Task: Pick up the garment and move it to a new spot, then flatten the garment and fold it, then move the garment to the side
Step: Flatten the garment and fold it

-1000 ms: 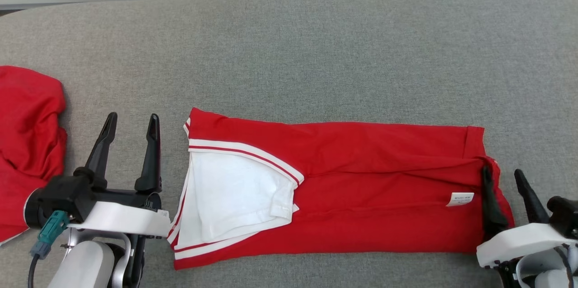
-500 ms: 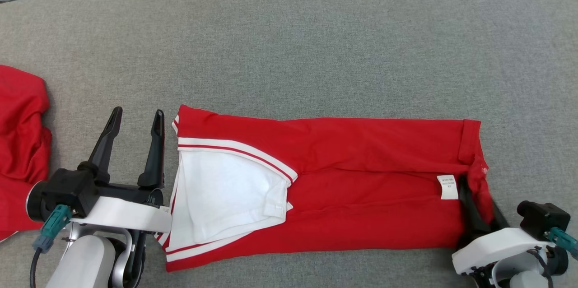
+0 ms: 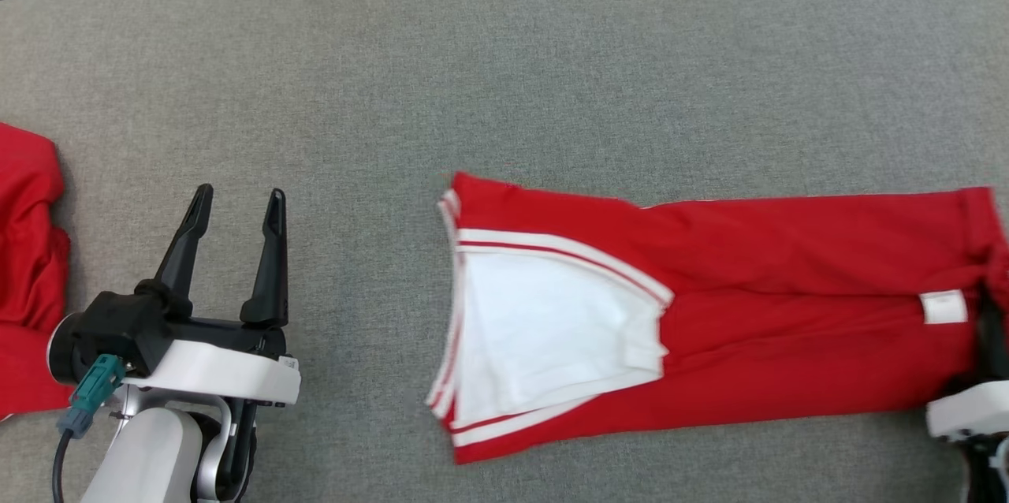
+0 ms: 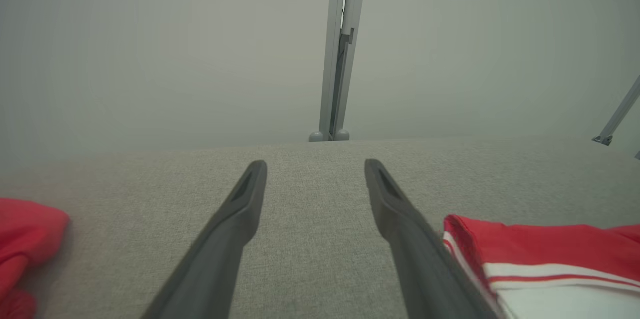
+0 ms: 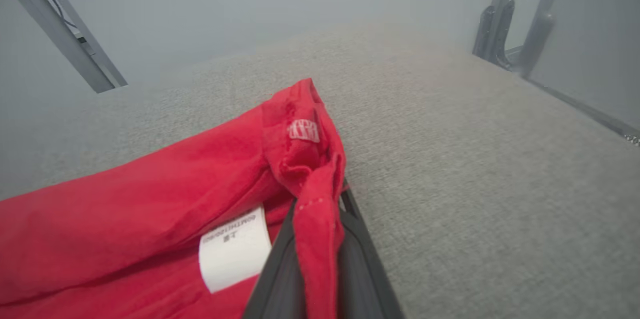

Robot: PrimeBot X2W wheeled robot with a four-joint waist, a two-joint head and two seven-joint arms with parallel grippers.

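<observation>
Right wrist view: right gripper (image 5: 320,204) clamped on the garment (image 5: 150,199)

Its fingers pinch a bunched red edge, just beside a white label (image 5: 234,249). The garment lies folded lengthwise on the grey table (image 3: 552,54), toward the robot's right. The left gripper (image 3: 238,195) hovers spread wide and empty, well apart from it, near another red cloth (image 3: 27,266).

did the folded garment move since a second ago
Yes. The folded garment has slid toward the robot's right, widening its gap from the red cloth pile.
</observation>
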